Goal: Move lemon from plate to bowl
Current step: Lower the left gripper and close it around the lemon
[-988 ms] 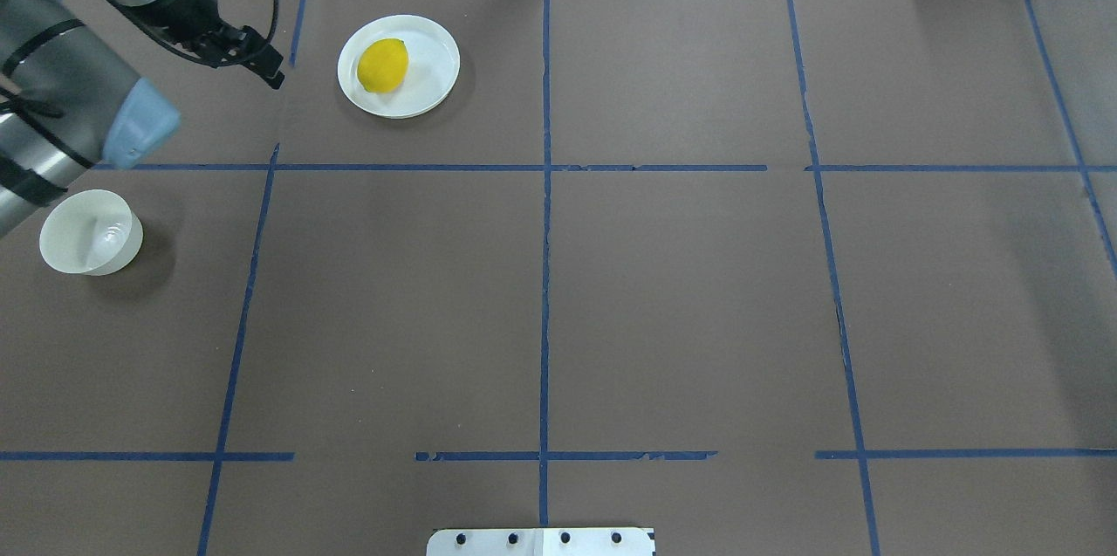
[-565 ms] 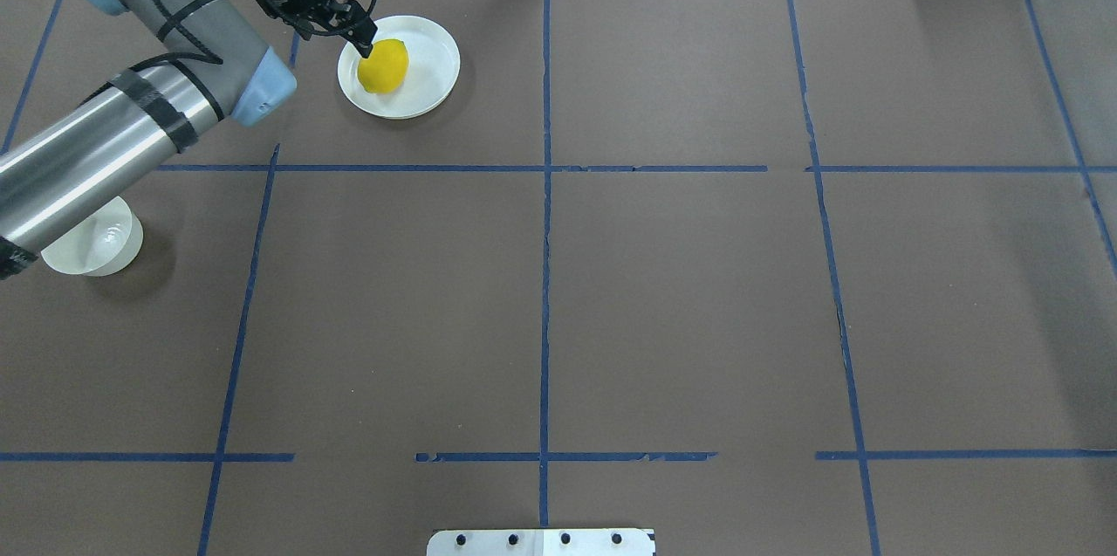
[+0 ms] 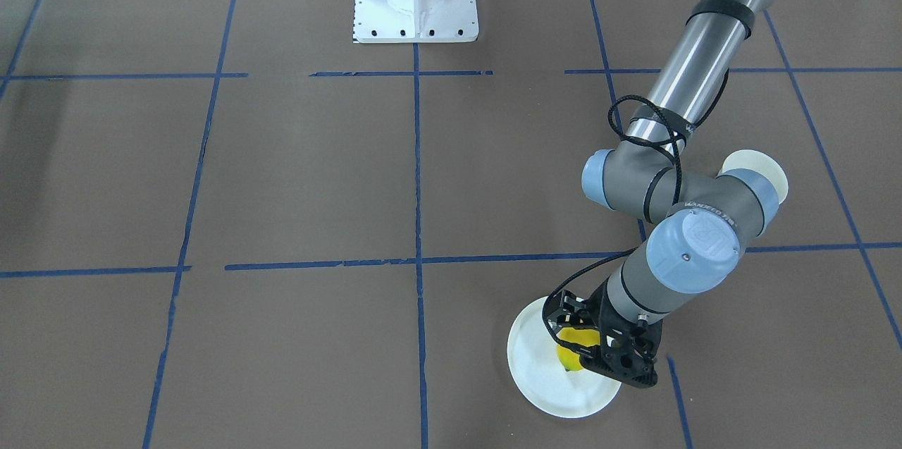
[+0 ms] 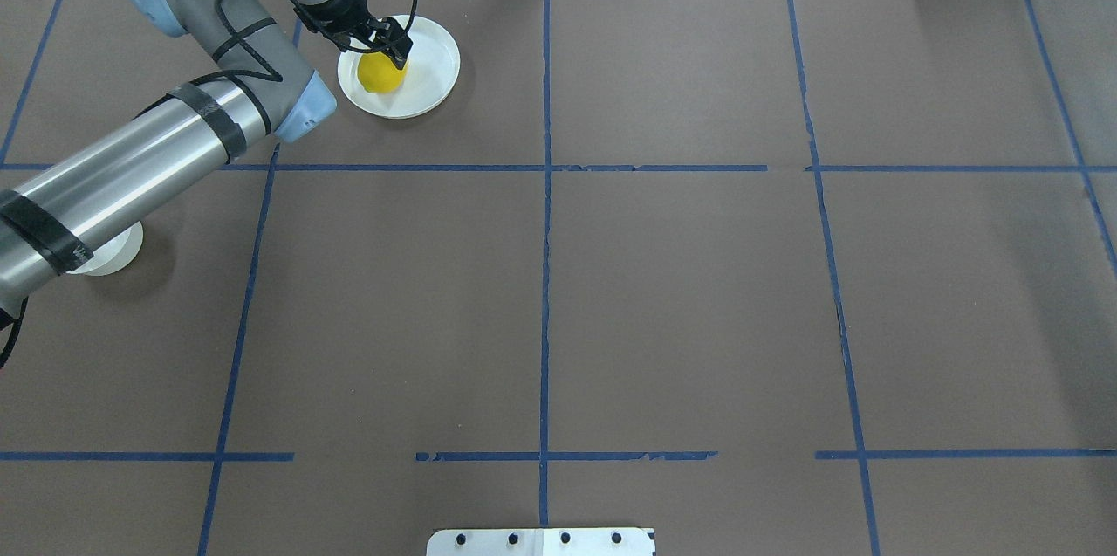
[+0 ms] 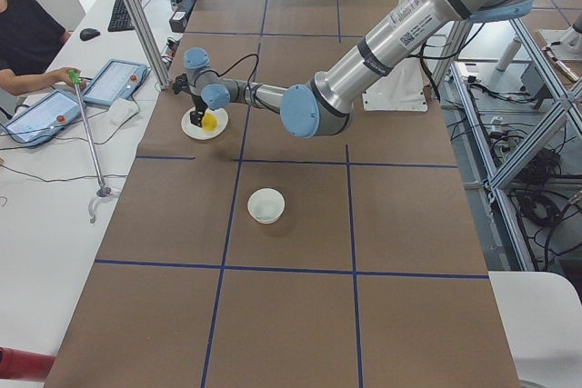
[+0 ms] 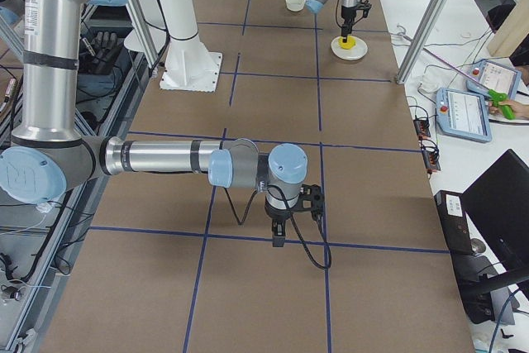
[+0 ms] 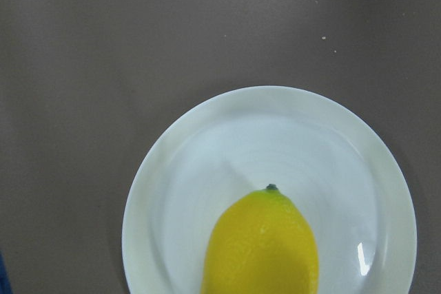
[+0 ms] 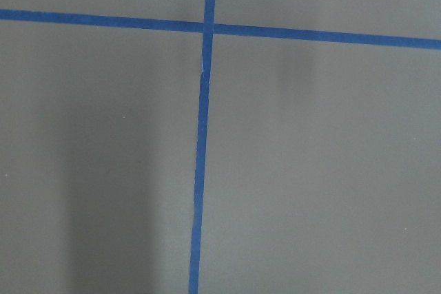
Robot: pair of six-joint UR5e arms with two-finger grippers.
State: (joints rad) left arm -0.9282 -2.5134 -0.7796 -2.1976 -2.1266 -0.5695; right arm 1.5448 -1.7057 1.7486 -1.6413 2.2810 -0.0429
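Task barely begun: L gripper (image 4: 390, 57) hung w/ jaws apart astride the lemon (image 4: 380, 74), which sat unlifted on the plate (image 4: 432, 72) nr the tabletop's far-left corner, w/ the bowl (image 5: 266, 205) by the left edge empty.

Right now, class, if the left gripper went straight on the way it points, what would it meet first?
The lemon, lying on the plate: the left gripper points downward directly over it. Whether its fingertips touch the fruit is unclear.
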